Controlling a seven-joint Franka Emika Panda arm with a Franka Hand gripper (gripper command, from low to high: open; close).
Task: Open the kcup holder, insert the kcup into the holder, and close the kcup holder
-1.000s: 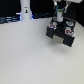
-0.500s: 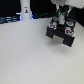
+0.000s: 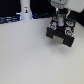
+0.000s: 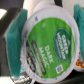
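In the wrist view the kcup (image 4: 47,42) fills the frame, its bright green and white lid facing the camera, clamped between two teal fingers (image 4: 14,45). My gripper (image 3: 60,21) is shut on it. In the exterior view the gripper hangs from the white arm directly above the kcup holder (image 3: 62,34), a black box on the table at the exterior view's right. A green speck of the kcup (image 3: 60,20) shows between the fingers. A pale handle shows on the holder's front. Whether the holder is open I cannot tell.
A white table surface (image 3: 27,55) spreads across most of the exterior view. A white bottle-like object (image 3: 25,8) stands at the back toward the exterior view's left, before a dark backdrop with blue glints.
The gripper with the kcup has stayed over the black holder; it has moved lower, toward the holder.
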